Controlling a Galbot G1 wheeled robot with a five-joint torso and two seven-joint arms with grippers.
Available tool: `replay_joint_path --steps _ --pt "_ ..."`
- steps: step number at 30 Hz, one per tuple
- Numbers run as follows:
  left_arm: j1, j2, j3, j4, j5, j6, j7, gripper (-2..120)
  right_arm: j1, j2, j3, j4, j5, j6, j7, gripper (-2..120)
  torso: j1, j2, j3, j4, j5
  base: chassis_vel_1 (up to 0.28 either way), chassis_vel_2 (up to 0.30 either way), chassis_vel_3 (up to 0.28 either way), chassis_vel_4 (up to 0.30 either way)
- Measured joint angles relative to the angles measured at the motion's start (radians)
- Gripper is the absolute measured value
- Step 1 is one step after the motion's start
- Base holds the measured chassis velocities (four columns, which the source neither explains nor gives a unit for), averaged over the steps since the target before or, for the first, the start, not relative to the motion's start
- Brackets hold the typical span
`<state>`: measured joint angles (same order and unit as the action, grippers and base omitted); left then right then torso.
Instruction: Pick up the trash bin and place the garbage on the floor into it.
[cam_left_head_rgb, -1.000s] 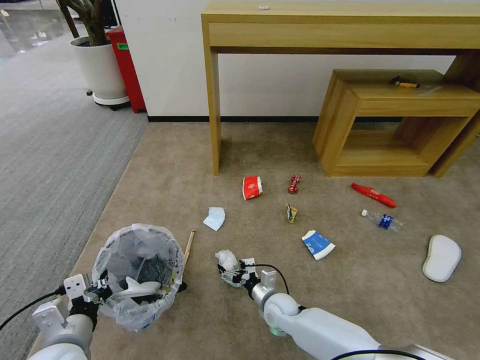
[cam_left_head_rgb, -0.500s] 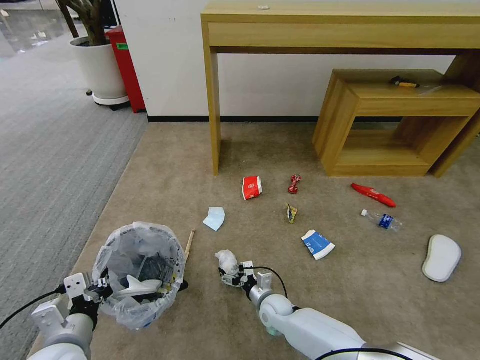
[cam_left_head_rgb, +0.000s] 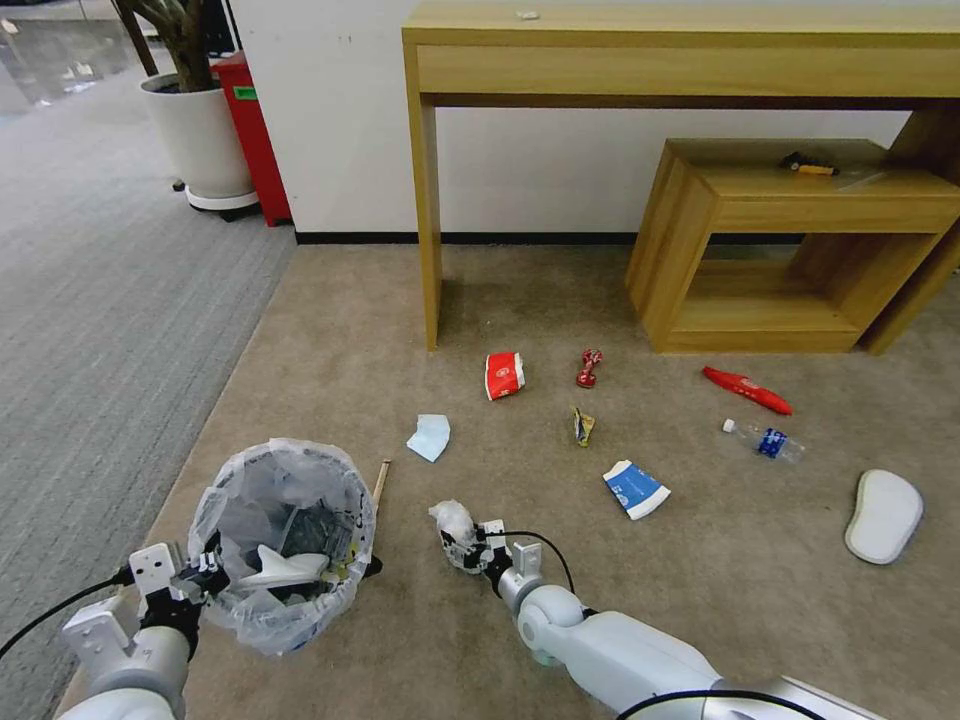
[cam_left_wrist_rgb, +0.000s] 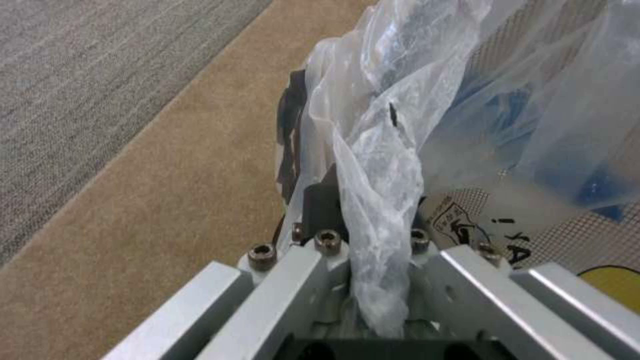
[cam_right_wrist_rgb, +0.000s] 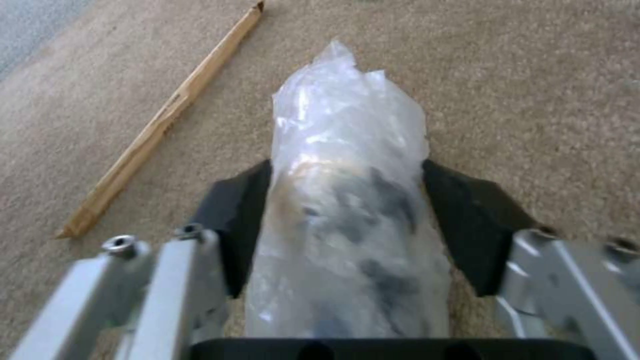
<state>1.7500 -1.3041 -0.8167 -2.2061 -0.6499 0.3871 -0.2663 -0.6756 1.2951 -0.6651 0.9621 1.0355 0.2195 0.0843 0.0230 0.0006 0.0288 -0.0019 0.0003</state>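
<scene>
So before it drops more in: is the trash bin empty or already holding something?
Already holding something: inside the trash bin, held at its rim by the left gripper, lies a white slipper with other litter.

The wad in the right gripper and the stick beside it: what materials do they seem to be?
The wad looks like thin clear plastic film: glossy, crinkled, see-through, between the right gripper's pads. The stick looks like pale matte wood or bamboo, possibly paper-wrapped.

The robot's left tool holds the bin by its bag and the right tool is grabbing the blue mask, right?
Not quite. The right tool grips a crumpled clear plastic wad, as the right wrist view shows. The blue mask lies apart on the carpet. The left tool does hold the bin by its bag.
</scene>
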Motion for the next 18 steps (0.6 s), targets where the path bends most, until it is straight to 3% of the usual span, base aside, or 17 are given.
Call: replay_joint_path --steps 14,18 --pt "0.007 -0.008 -0.003 0.001 0.007 -0.002 0.002 0 -0.010 -0.016 0.015 0.016 -0.011 0.021 -0.019 5 0.000 0.000 0.000 0.0000 0.0000 0.000 0.000 0.000 0.000" --pt "0.000 -0.010 -0.002 0.015 0.011 -0.002 0.003 0 -0.021 -0.034 0.034 0.041 -0.015 0.030 -0.026 0 0.000 0.000 0.000 0.0000 0.0001 0.000 0.000 0.000 0.000"
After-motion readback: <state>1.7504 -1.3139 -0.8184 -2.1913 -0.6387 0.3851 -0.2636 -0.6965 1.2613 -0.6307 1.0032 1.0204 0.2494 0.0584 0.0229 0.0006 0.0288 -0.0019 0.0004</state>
